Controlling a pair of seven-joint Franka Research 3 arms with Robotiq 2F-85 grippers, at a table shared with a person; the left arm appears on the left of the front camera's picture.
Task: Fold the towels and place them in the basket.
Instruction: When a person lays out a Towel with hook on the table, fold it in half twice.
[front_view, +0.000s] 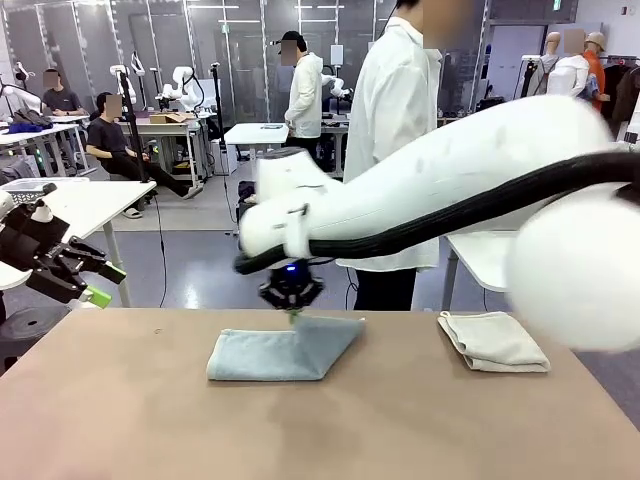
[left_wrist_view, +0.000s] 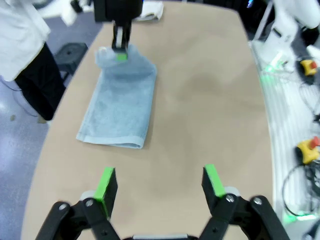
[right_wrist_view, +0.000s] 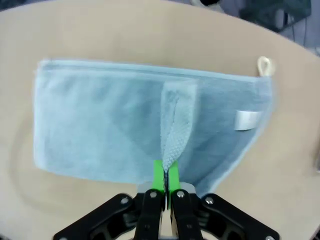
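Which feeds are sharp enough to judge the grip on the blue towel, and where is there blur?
Right wrist view: crisp; right hand shut on the blue towel's pinched fold. Left wrist view: soft, towel slightly blurred, left hand open. Front view: the near right arm bulks large, out of focus.

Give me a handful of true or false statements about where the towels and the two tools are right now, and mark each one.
1. The right tool is shut on a pinched-up edge of the blue-grey towel. True.
2. The left tool is holding the blue-grey towel. False: its jaws stand open, off the cloth, nothing between them.
3. A beige towel lies folded on the table, apart from the blue-grey one. True.
4. The beige towel is stacked on the blue-grey towel. False: they lie side by side with bare table between.
5. The blue-grey towel carries a small white tag. True.
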